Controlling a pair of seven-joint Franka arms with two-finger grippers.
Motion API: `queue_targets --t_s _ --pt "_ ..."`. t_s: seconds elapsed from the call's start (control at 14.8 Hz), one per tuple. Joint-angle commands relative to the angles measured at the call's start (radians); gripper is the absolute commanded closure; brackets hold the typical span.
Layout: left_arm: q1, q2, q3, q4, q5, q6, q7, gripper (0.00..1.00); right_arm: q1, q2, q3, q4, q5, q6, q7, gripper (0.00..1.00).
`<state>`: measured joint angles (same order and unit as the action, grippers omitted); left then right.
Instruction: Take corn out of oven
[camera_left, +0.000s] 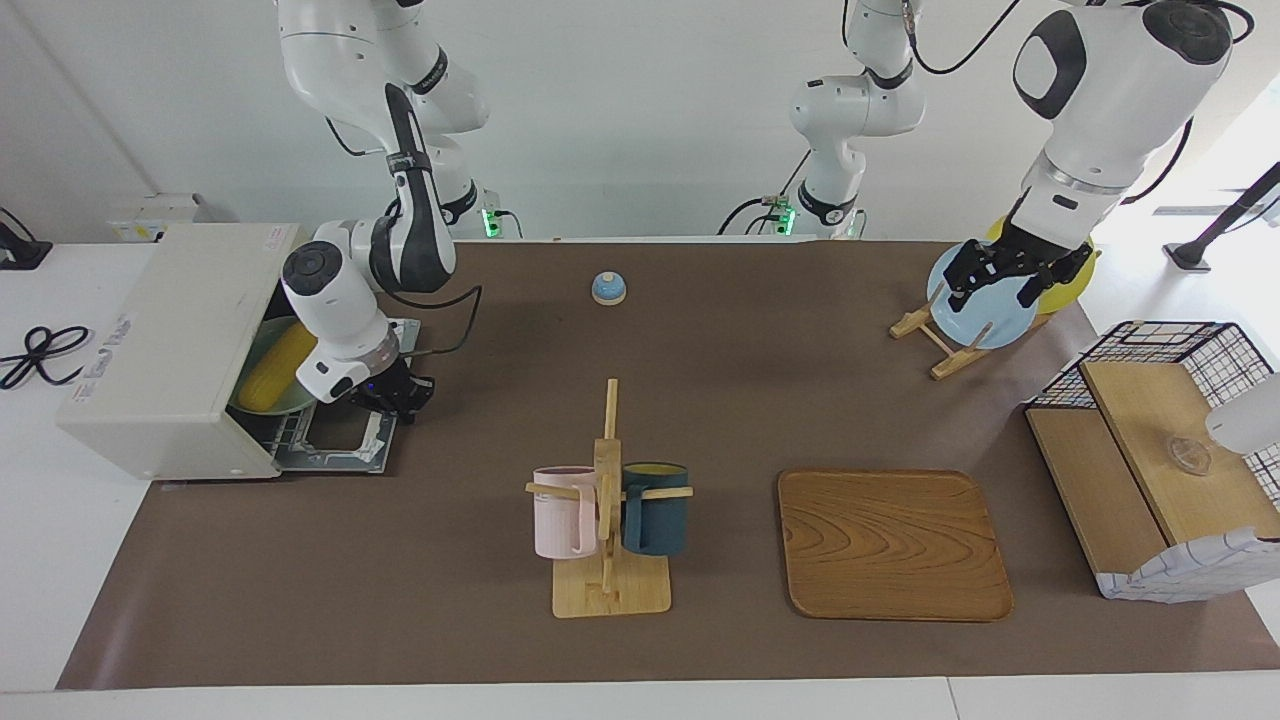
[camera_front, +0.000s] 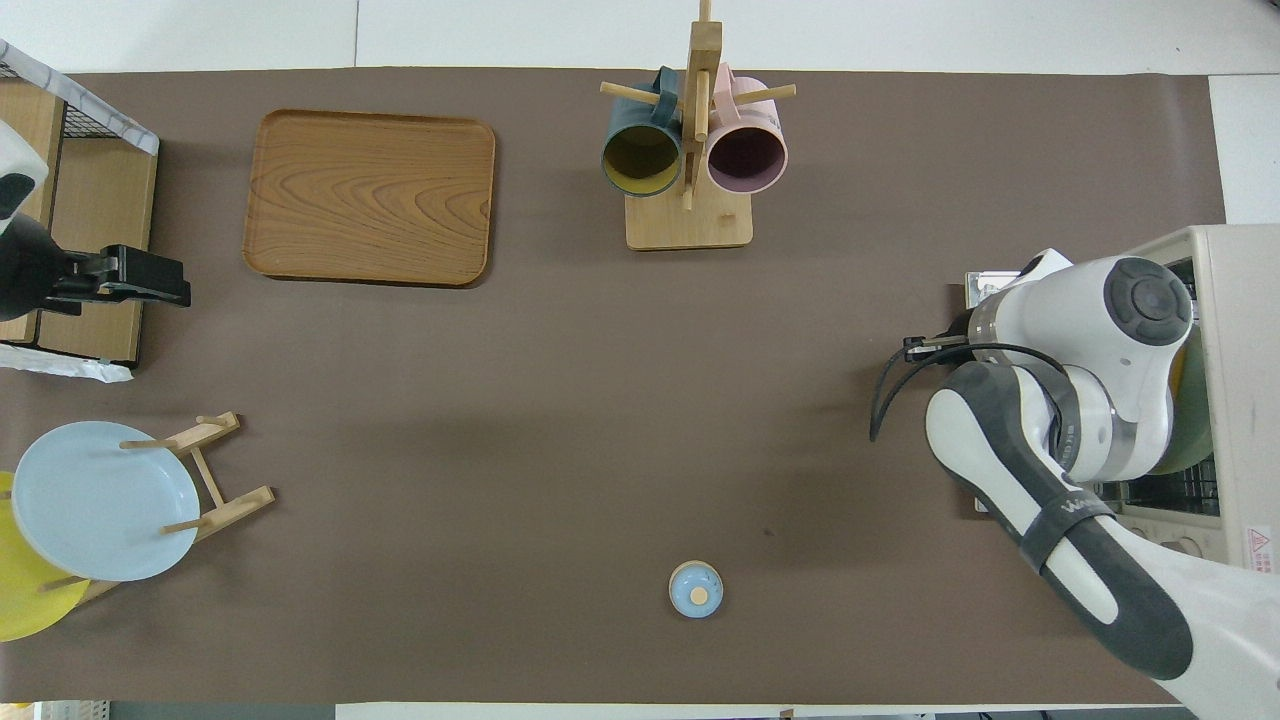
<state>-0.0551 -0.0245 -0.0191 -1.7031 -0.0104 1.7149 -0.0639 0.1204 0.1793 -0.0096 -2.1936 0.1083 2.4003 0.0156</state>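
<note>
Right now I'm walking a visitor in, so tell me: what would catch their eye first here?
The open oven at the right arm's end of the table, with the yellow corn lying inside on a green plate. The right gripper is over the dropped door, in front of the corn. At the left arm's end, the left gripper hovers by a wooden shelf.
</note>
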Motion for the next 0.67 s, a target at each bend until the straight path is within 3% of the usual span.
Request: queue_targets --t_s 0.0,0.07,0.13,0.27,0.61 --pt "0.011 -0.012 -0.004 -0.004 -0.006 -0.001 0.003 0.00 0.033 -0.001 -0.010 0.078 0.022 -0.097 0.043 1.00" --pt "0.012 -0.012 -0.004 -0.004 -0.006 -0.001 0.003 0.00 0.028 -0.017 -0.015 0.095 0.016 -0.145 0.043 1.00" --pt "0.011 -0.012 -0.004 -0.004 -0.006 -0.001 0.004 0.00 0.019 -0.039 -0.018 0.104 0.004 -0.192 0.046 0.91" --pt "0.011 -0.012 -0.004 -0.004 -0.006 -0.001 0.003 0.00 -0.037 -0.105 -0.020 0.106 -0.048 -0.283 0.046 0.51" --pt "0.011 -0.012 -0.004 -0.004 -0.006 -0.001 0.004 0.00 -0.172 -0.161 -0.018 0.100 -0.163 -0.418 0.084 0.50"
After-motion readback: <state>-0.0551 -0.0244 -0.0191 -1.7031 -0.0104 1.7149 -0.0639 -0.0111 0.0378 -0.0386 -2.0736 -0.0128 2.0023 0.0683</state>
